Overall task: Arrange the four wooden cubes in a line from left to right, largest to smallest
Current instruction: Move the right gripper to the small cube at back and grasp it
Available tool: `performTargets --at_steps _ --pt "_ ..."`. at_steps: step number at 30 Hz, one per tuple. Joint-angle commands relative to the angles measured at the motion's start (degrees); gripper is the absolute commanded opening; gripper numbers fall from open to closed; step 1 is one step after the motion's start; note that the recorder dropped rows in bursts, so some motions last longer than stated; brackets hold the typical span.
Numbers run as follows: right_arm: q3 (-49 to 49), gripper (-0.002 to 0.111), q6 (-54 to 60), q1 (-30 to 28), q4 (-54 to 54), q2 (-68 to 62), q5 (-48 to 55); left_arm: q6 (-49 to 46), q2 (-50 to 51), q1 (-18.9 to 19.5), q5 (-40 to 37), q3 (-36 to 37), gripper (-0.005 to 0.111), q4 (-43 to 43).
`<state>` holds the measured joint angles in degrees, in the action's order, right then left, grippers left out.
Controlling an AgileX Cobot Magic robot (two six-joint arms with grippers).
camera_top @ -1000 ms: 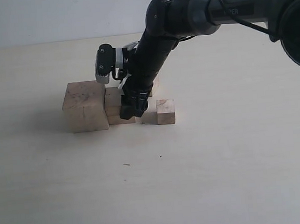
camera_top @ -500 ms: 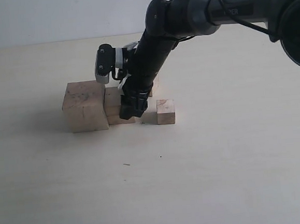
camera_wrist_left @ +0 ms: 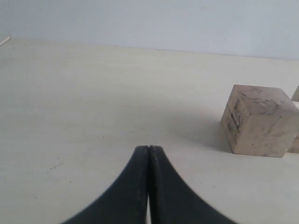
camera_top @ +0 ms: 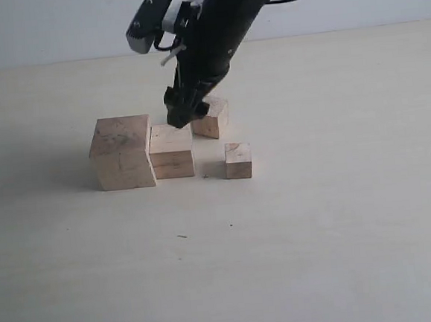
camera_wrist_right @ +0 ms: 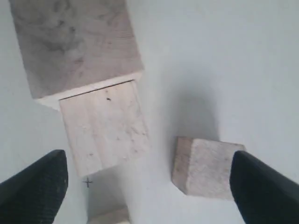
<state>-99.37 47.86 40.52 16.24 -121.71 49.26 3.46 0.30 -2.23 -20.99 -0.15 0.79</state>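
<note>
Judging by the layout, the task is rated roughly half done: the largest cube (camera_top: 121, 152) and second cube (camera_top: 171, 151) are set touching, the smallest cube (camera_top: 238, 160) stands apart to their right, the third cube (camera_top: 212, 118) lies unplaced behind the gap, the right gripper (camera_top: 180, 116) is held spread and empty above the second cube, the left gripper (camera_wrist_left: 148, 151) is pressed together, and no writing is legible.

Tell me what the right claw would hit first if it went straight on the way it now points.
Most likely the second-largest cube, which sits just below the open right claw. Depth is unclear, so it might only clip that cube's edge.
</note>
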Motion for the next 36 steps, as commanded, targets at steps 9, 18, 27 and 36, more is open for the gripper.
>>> performTargets --at_steps 9,18,27,36 --pt "0.1 0.085 -25.2 -5.5 -15.5 1.7 -7.6 -0.1 -0.3 0.3 0.7 0.2 0.0 -0.1" --pt "0.1 0.081 0.7 -9.3 8.5 -4.3 -5.4 -0.1 -0.3 0.3 0.7 0.2 0.0 -0.1" --pt "0.1 0.078 6.1 -10.1 8.6 -8.4 -6.0 -0.1 -0.3 0.3 0.7 0.2 0.0 -0.1" --pt "0.1 0.048 7.0 -10.3 13.3 -12.2 -6.3 -0.1 -0.3 0.3 0.7 0.2 0.0 -0.1"
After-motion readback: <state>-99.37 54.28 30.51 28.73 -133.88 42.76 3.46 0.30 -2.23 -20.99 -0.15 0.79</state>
